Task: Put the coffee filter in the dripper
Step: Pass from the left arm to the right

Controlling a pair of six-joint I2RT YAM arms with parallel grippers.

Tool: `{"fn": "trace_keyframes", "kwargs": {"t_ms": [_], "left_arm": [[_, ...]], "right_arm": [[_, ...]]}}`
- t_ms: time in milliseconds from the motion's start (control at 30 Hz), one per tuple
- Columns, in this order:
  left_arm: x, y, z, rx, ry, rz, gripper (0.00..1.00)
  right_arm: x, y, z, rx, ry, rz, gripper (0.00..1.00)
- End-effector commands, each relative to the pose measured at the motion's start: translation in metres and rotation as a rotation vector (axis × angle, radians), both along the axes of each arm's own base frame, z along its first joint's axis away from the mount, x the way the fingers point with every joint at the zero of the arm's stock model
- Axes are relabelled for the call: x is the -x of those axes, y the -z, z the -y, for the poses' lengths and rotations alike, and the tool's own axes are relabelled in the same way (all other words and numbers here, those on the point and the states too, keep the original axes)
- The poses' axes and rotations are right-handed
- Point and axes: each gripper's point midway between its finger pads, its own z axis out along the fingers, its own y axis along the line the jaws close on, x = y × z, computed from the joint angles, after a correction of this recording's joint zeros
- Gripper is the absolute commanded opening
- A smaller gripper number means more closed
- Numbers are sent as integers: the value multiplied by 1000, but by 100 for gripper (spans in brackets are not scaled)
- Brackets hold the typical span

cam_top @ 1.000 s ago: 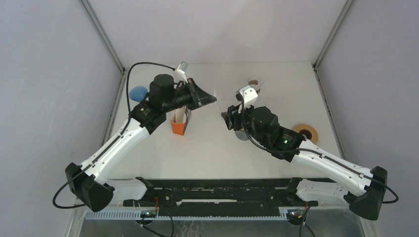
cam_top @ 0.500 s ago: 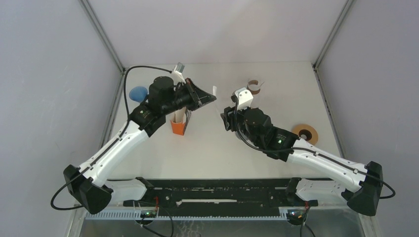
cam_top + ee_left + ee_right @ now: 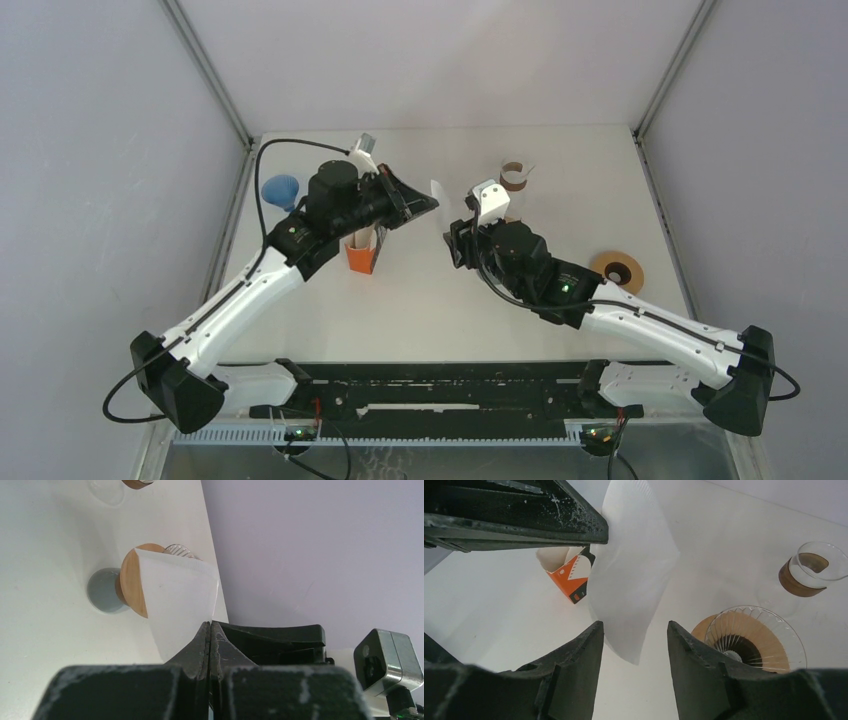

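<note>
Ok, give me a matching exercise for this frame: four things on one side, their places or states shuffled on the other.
Things:
1. coffee filter
2. right gripper
3. orange box
4. glass dripper

Places or states:
A. open, jaws facing the filter
B. stands on the table, no filter in it
C. pinched in the shut left gripper
D. on the table below the left gripper, white paper inside

Pairs: 1-C, 2-A, 3-D, 4-B
</note>
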Motion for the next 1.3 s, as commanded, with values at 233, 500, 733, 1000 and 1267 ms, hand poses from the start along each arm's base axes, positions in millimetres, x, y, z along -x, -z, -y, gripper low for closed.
{"fn": "trace_keyframes", "kwargs": {"t_ms": [233,500,733,1000,1267], "left_arm": [[5,-14,-6,37,-37,36,0],[7,-11,-5,27,-34,29,0],[9,-8,-4,19,-30,27,0],[9,-4,-5,-9,-37,31,0],[11,-4,-5,-26,-37,37,0]], "right_arm": [[6,-18,-6,-47,-40,30,59],[4,-16,1,-46,0,33,59],[2,-11,6,-34,28,22,58],[6,-17,9,-53,28,24,58],[6,-16,8,-44,19,27,58]]}}
